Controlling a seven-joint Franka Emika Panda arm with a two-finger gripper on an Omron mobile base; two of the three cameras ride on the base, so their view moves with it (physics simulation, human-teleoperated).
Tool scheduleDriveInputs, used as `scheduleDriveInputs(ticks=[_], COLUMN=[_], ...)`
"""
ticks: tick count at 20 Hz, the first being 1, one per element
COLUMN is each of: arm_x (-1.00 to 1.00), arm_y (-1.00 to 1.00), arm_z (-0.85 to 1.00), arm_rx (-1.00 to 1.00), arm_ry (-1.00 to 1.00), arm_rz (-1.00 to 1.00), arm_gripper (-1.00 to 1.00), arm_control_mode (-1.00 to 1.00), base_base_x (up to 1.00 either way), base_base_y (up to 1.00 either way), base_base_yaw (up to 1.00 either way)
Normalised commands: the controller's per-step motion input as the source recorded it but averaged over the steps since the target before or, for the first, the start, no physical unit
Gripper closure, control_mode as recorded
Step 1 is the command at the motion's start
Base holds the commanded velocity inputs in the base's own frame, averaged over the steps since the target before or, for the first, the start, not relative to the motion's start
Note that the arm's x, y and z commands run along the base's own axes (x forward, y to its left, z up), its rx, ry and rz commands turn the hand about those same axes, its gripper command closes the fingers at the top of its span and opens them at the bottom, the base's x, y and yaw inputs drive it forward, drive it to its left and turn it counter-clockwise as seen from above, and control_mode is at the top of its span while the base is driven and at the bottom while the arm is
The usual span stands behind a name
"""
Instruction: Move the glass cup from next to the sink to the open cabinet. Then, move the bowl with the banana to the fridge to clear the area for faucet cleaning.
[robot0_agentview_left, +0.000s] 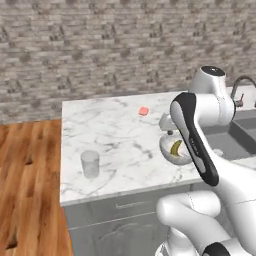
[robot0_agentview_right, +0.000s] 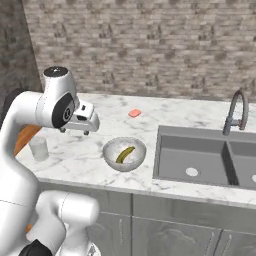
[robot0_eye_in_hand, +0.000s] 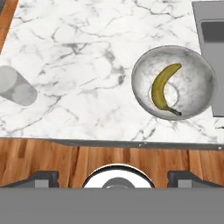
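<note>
Hovering end effector above desk, grip state can't tell.
Glass cup left, bowl w/ banana by sink; faucet, pink sponge in base views.

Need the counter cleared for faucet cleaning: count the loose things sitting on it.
3: the glass cup near the counter's front left corner, the bowl with its banana beside the sink, a small pink object farther back.

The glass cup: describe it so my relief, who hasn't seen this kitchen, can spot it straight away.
Start at the marble counter left of the sink. The glass cup stands upright near the counter's front edge at its wood-floor end, well apart from the bowl beside the sink. It is clear and empty, while the bowl holds a banana.
</note>
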Motion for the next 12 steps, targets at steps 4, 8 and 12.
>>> scheduleDriveInputs(ticks=[4,8,12], arm_x=[0.00,0.00,0.11], arm_y=[0.00,0.00,0.02], arm_z=[0.00,0.00,-0.05], arm_rx=[0.00,0.00,0.00], arm_ry=[0.00,0.00,0.00], arm_rz=[0.00,0.00,0.00], arm_gripper=[-1.00,-1.00,-1.00], arm_control_mode=[1.00,1.00,-1.00], base_base_x=[0.33,0.54,0.37], base_base_y=[0.93,0.58,0.26], base_base_yaw=[-0.07,-0.05,0.00])
